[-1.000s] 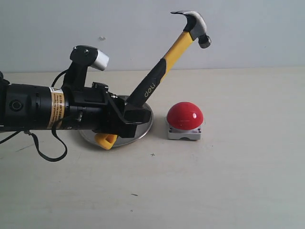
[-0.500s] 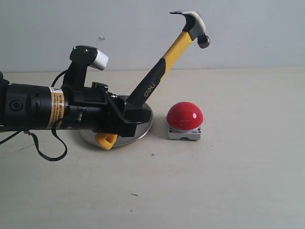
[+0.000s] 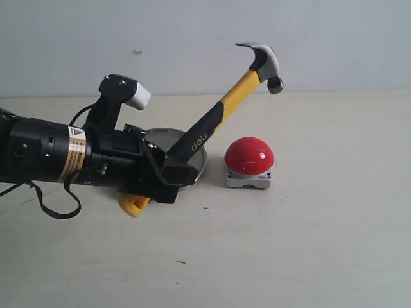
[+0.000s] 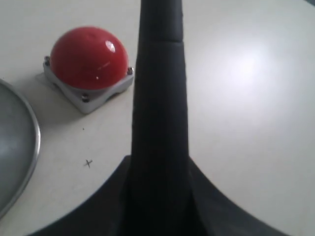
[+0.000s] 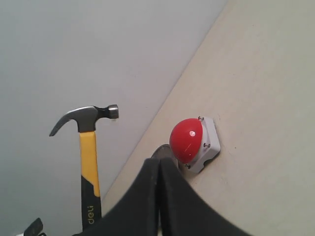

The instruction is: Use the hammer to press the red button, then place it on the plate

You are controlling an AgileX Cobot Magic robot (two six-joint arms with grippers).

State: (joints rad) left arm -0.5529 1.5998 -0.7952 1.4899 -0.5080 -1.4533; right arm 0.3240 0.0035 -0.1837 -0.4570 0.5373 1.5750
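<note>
My left gripper is shut on the black sleeve of the hammer, low on the handle. The hammer slants up to the right, its dark head above and slightly right of the red button, well clear of it. Its yellow looped end sticks out under the gripper. The silvery plate lies behind the gripper, partly hidden. In the left wrist view the handle runs out from the gripper, beside the button and plate rim. My right gripper is shut and holds nothing.
The pale tabletop stretches in front of and to the right of the button. A plain wall stands behind the table. A loose black cable hangs under the left arm. The right wrist view shows the hammer and the button.
The left arm has sunk and shifted a little left. The hammer head has come down and tipped toward the button. The yellow looped end has moved down and left.
</note>
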